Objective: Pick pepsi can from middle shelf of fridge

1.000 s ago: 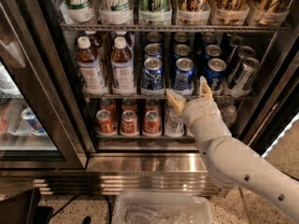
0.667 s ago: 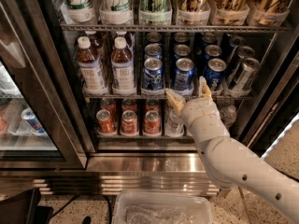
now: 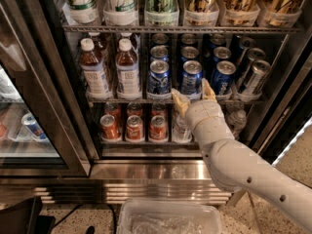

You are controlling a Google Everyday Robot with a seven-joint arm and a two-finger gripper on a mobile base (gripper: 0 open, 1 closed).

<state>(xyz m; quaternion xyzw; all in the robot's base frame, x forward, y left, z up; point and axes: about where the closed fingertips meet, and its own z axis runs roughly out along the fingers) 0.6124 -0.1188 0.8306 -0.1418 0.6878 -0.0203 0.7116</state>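
1. fridge (image 3: 146,170): steel cooler with a dark inside and its door open. the middle shelf (image 3: 122,100) is my reference point for everything below.
2. arm (image 3: 253,177): pale, jointed, coming up from the lower right to the shelf's front edge.
3. middle shelf: wire rack across the fridge's width, holding bottles on the left and cans on the right.
4. plastic tub (image 3: 168,218): clear, on the floor well below the shelf.
5. tall cans (image 3: 161,1): a row on the rack above the shelf.
6. bottles (image 3: 129,72): brown drink with white caps, standing on the shelf's left part.
7. gripper (image 3: 191,89): at the shelf's front edge, right of centre, fingers (image 3: 179,102) spread apart and pinching nothing.
8. pepsi can (image 3: 191,76): blue with a silver top, upright at the front of its lane on the shelf, sitting between the spread fingers. i cannot tell whether they touch it.
9. red cans (image 3: 134,126): a row just below the shelf.
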